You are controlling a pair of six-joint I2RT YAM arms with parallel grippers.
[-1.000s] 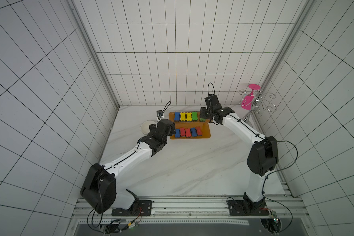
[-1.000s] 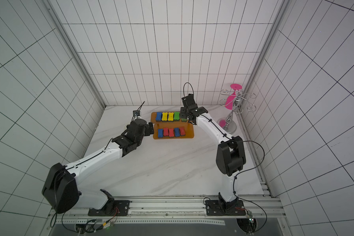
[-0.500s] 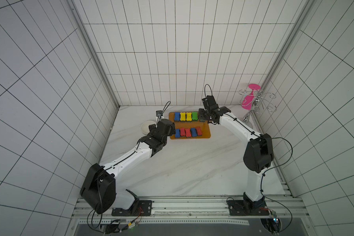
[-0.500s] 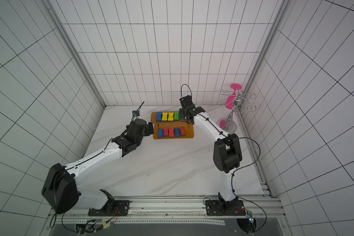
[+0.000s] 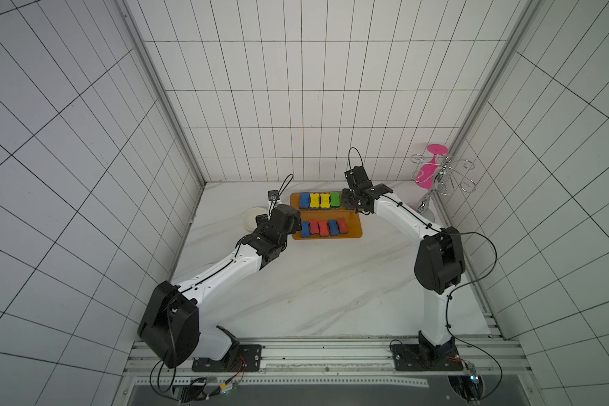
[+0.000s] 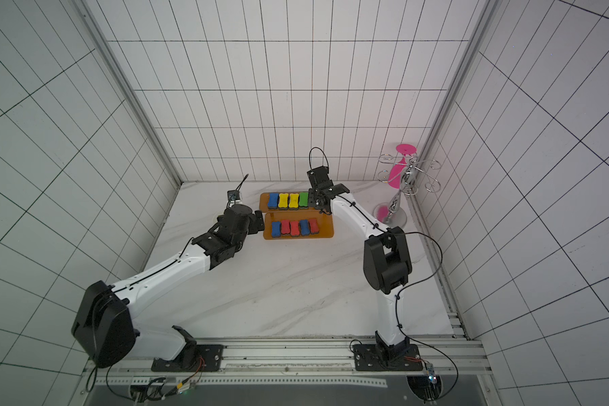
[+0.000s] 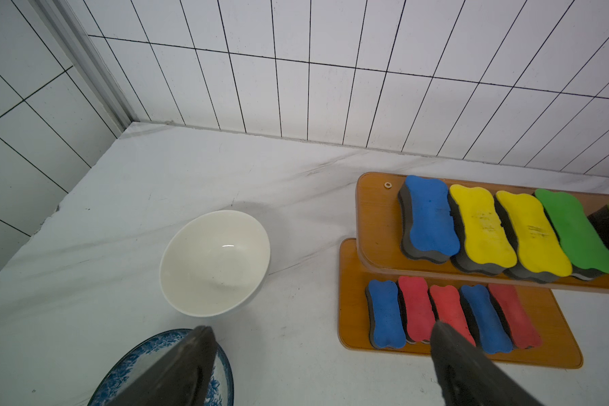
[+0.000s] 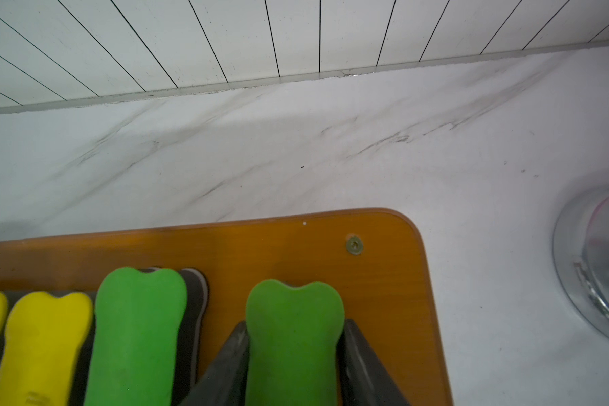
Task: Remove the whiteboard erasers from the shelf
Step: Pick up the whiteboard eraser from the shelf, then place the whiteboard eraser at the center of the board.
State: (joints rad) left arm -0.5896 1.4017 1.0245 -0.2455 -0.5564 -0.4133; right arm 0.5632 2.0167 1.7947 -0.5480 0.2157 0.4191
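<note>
where: all ten erasers (image 7: 482, 225) sat on the shelf (image 7: 377, 211) near the table's (image 7: 190, 175) far edge, five per board
right tool (image 8: 295, 337): pinched the end green eraser (image 8: 292, 305) across its waist, fingers touching both sides
left tool (image 7: 319, 348): wide, empty, beside the shelf
handling: probably light, squishy foam, so grip the narrow middle gently
views: only the right wrist view showed the pinch; in both top views the wrist hid it

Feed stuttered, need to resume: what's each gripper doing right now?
Left gripper: open, empty.
Right gripper: shut on the end green eraser.
</note>
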